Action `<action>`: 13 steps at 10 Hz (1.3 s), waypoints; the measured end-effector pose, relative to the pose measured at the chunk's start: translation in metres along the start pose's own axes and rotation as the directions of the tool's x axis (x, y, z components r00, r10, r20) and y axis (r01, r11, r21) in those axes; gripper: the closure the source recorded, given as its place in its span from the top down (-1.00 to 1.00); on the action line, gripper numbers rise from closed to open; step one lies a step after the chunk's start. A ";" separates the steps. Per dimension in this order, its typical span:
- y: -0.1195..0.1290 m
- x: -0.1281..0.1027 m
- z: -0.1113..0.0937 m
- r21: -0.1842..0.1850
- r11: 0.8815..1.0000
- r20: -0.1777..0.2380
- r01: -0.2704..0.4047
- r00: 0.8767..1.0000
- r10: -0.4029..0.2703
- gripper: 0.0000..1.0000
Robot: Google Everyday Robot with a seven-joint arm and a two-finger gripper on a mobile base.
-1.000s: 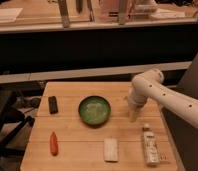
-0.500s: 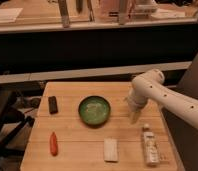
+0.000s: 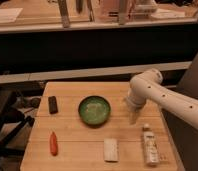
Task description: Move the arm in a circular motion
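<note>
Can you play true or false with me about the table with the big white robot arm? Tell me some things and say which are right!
1. The green bowl sits near the middle of the wooden table. True.
2. The arm comes in from the left side of the picture. False: it reaches in from the right.
3. The gripper is inside the bowl. False: it hangs to the right of the bowl, above the table.
4. An orange carrot-like thing lies near the table's front left. True.
5. The bottle stands upright. False: it lies flat.
</note>
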 end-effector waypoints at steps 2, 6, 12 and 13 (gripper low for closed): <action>-0.001 -0.015 0.001 -0.003 1.000 -0.001 0.012 1.000 -0.012 0.60; 0.001 -0.019 0.004 -0.006 1.000 -0.006 0.017 1.000 -0.017 0.60; -0.008 -0.030 0.013 -0.007 1.000 -0.006 0.016 1.000 -0.016 0.60; -0.011 -0.025 0.013 -0.004 1.000 -0.008 0.007 1.000 -0.007 0.60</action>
